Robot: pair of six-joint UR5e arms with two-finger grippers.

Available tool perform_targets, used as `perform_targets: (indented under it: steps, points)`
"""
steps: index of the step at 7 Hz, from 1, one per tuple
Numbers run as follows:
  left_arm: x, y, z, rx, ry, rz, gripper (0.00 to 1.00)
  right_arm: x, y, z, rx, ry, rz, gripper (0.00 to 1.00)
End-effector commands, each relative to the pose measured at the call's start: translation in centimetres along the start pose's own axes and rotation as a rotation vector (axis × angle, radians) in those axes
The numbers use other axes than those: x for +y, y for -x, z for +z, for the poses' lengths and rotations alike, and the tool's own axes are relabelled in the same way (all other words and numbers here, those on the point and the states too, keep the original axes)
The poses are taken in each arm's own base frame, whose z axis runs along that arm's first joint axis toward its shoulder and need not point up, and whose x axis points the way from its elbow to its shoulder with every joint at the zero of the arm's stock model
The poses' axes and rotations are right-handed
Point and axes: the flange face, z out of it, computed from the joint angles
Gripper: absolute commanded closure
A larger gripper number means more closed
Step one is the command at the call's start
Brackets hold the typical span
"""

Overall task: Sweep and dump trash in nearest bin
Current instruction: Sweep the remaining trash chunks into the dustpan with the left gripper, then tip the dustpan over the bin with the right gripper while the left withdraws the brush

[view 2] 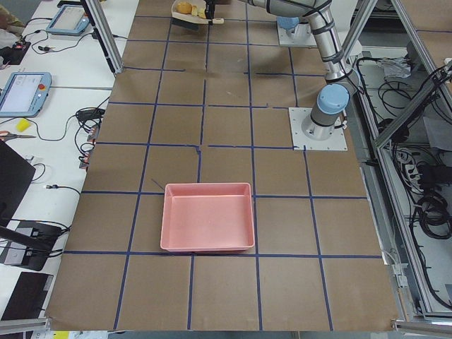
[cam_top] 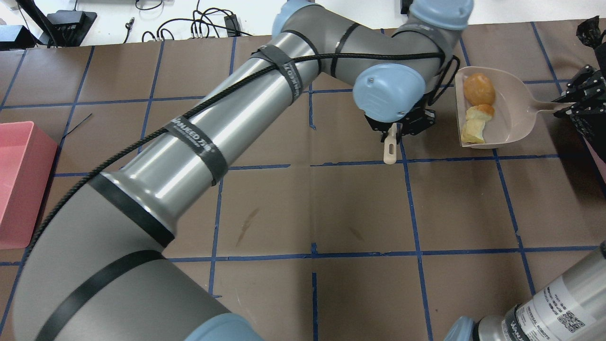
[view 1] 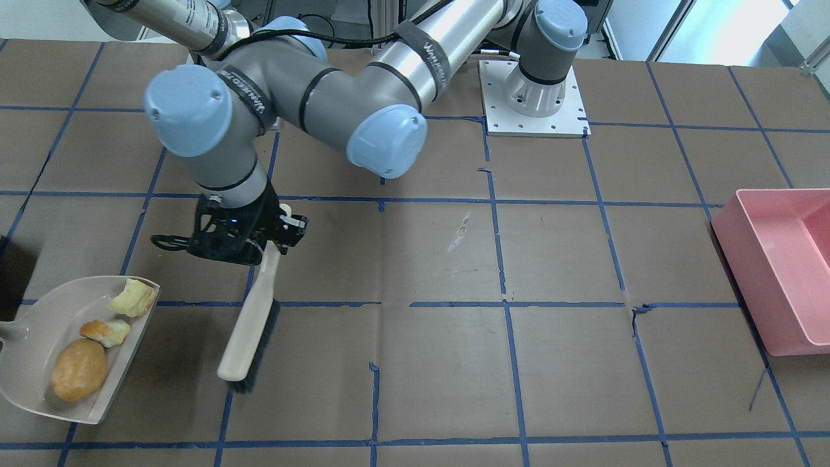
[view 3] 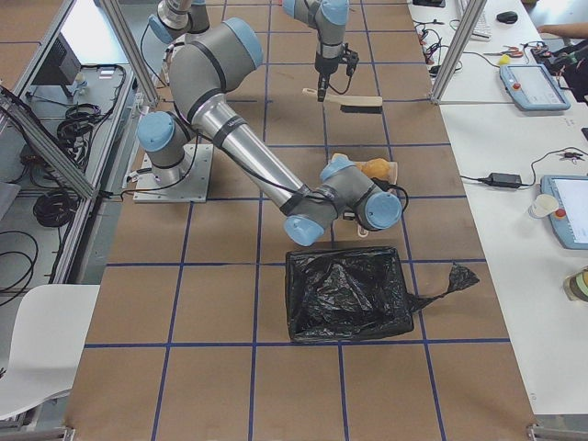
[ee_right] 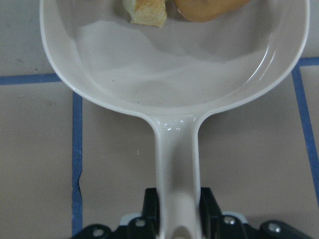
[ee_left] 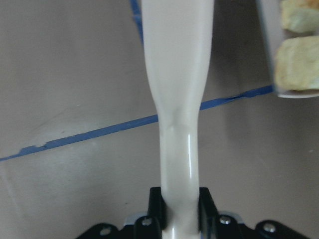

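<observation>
Three small trash lumps (cam_top: 479, 89) are held in the beige plastic dustpan (cam_top: 515, 116).
The cream plastic brush (view 1: 249, 324) is gripped by the left hand (ee_left: 180, 209); to its right, the dustpan's handle is clamped by the right hand (ee_right: 179, 209).

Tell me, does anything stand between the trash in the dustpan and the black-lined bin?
Nothing loose shows there. Only the right arm's wrist, its end effector shut on the dustpan, lies between the trash and the black-lined bin.

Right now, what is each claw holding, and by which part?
Left claw grips the brush by its handle; right claw grips the dustpan by its handle.
</observation>
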Motion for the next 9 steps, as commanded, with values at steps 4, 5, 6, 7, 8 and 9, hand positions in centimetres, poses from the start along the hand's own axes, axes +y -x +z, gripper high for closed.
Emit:
perform_targets:
  steps: [4,5,6,7,8,9]
  points:
    - [12.1,13.1,3.4,-0.054,0.174,-0.07,1.0,0.8,5.3,-10.6,0.137,-0.143,0.21,1.0]
    - [15.1,13.6,3.4,-0.025,0.197,-0.08,1.0,2.4,6.5,-14.9,0.165,-0.067,0.238,1.0]
    - [17.8,13.6,3.4,0.011,0.218,-0.119,1.0,4.1,7.1,-18.7,0.177,0.016,0.246,1.0]
    - [19.6,13.3,4.7,0.015,0.256,-0.178,1.0,6.1,8.5,-22.4,0.18,0.077,0.28,1.0]
    - [21.2,12.0,6.0,0.023,0.244,-0.162,1.0,8.8,9.6,-25.1,0.191,0.14,0.303,1.0]
    - [22.7,10.4,7.9,0.037,0.2,-0.121,1.0,12.4,11.5,-27.4,0.198,0.192,0.337,1.0]
